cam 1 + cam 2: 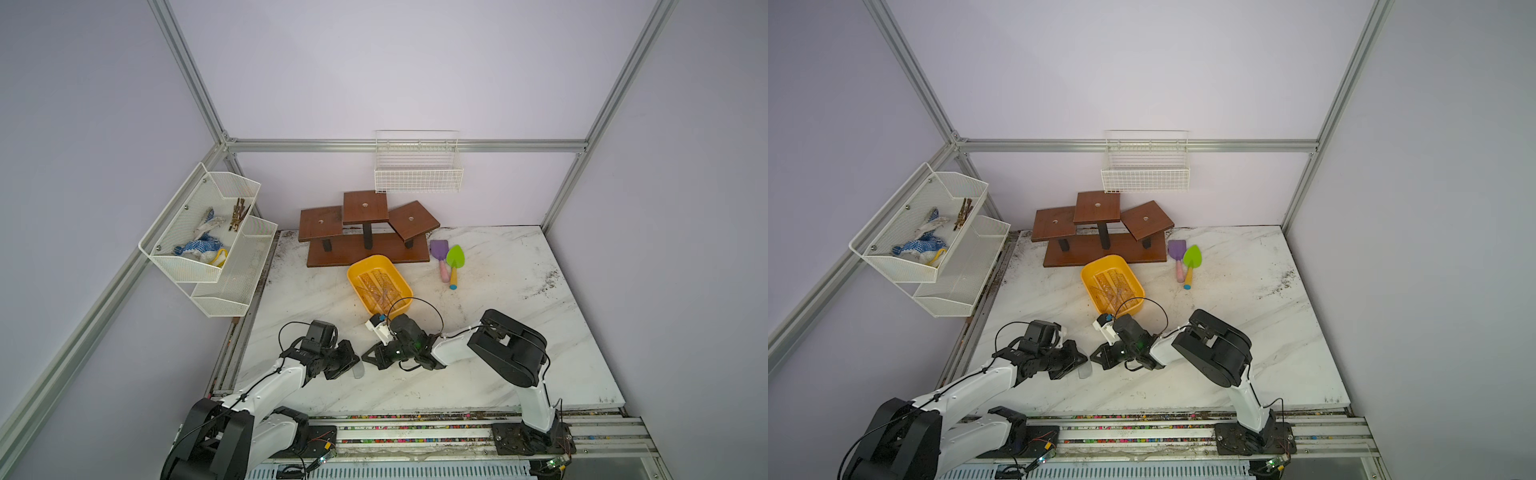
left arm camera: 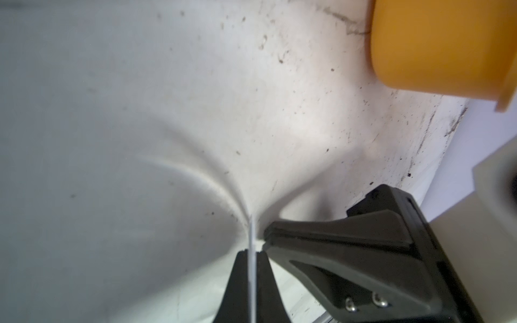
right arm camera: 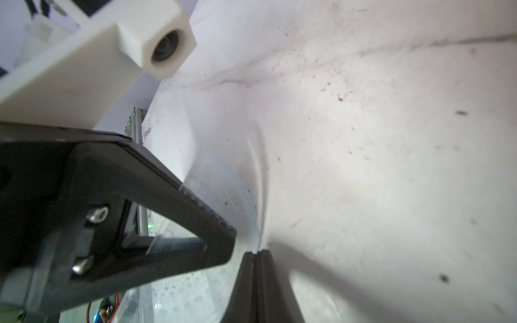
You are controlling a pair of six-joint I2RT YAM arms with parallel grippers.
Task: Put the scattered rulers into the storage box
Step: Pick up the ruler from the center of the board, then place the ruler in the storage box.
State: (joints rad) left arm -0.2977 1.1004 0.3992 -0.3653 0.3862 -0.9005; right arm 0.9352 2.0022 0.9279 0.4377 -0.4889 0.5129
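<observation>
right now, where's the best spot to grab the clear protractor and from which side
Pinch the protractor across its two flat faces, just inside the edge. It is a thin sheet standing nearly on edge, so only the faces offer a hold. Come from the robot's left, as the left gripper does: it is shut on it that way.

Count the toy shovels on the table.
2. A purple shovel and a green shovel lie side by side, right of the yellow box. None seems hidden.
</observation>
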